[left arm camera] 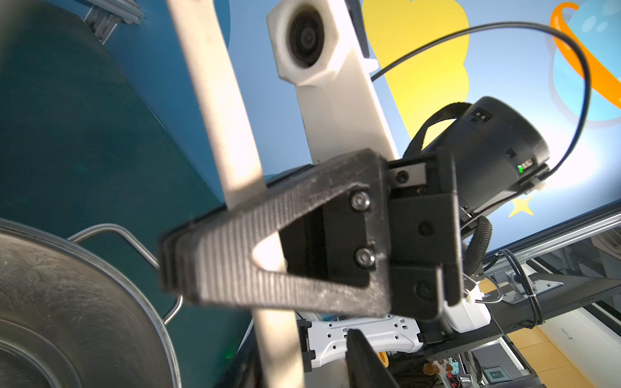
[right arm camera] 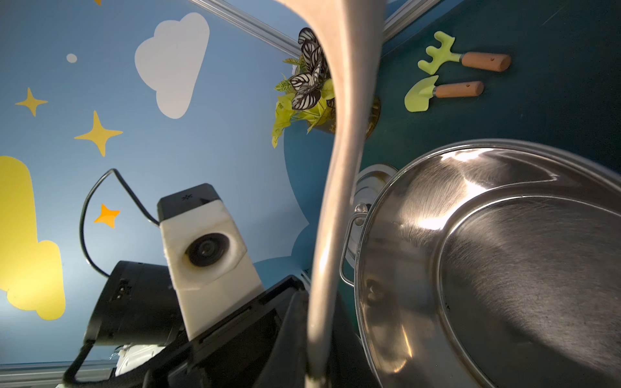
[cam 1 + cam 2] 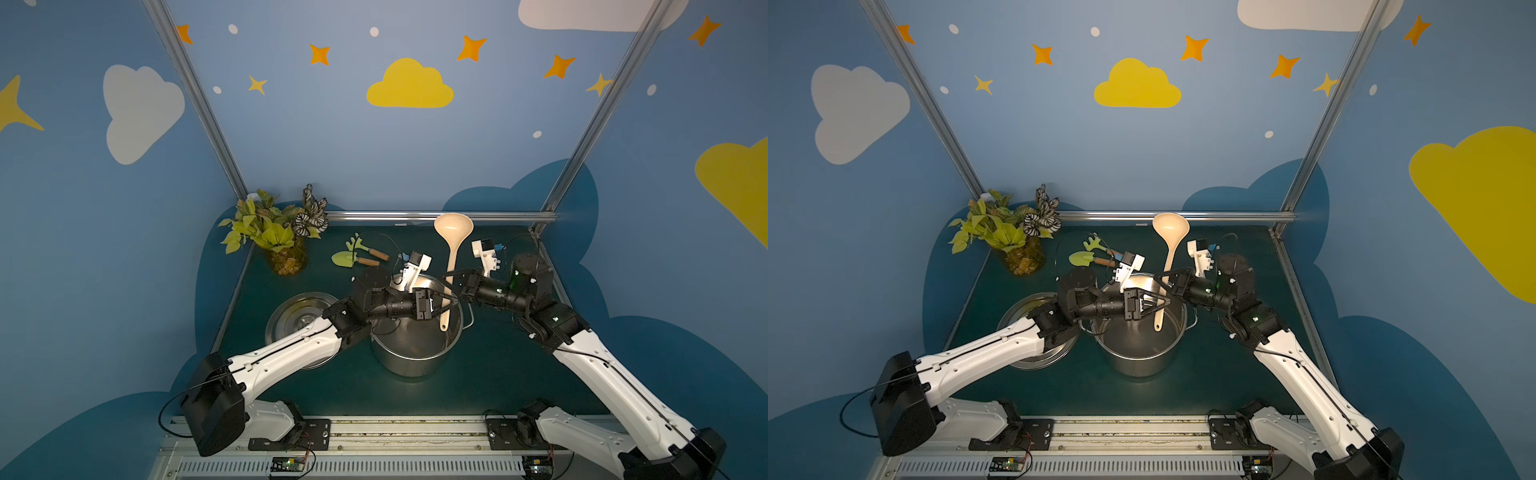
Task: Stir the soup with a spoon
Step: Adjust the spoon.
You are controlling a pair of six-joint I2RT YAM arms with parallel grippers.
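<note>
The cream spoon (image 3: 453, 249) is held up over the steel pot (image 3: 407, 361), with its round bowl high toward the back rail and its handle end above the pot's opening. My right gripper (image 3: 449, 276) is shut on the handle near the pot's far rim. My left gripper (image 3: 451, 301) reaches across the pot and stands open, its fingers on either side of the lower handle with a gap showing. In the left wrist view the handle (image 1: 221, 100) runs past the right gripper's finger (image 1: 268, 255). In the right wrist view the handle (image 2: 346, 134) rises beside the pot (image 2: 504, 268), whose inside is bare metal.
The pot's lid (image 3: 291, 307) lies right side up left of the pot, partly under my left arm. A green trowel (image 3: 345, 259) and a green rake (image 3: 357, 245) lie behind the pot. A potted plant (image 3: 274, 237) stands in the back left corner. The metal rail (image 3: 415, 216) borders the back.
</note>
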